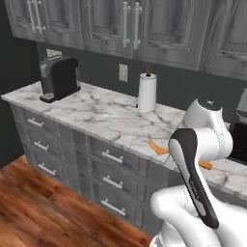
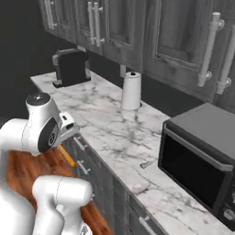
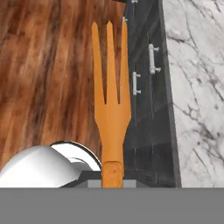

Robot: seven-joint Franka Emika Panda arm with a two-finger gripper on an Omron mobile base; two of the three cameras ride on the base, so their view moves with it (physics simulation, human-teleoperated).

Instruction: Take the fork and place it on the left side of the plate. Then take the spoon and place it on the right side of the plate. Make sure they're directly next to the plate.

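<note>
While clamped shut on the handle of the orange fork [image 3: 112,109], gripper [image 3: 113,177] pointing down past the counter's front edge, tines stretched ahead over wood-plank floor [image 3: 48,74]. Beside the tines, dark grey drawer fronts [image 3: 146,87] with silver pulls; beyond those, white-veined marble countertop [image 3: 197,87]. Plate and spoon not made out

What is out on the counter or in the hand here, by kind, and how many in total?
Fork, held in the hand: 1
Coffee maker: 1
Paper towel roll: 1
Microwave: 1
Total: 4
</note>
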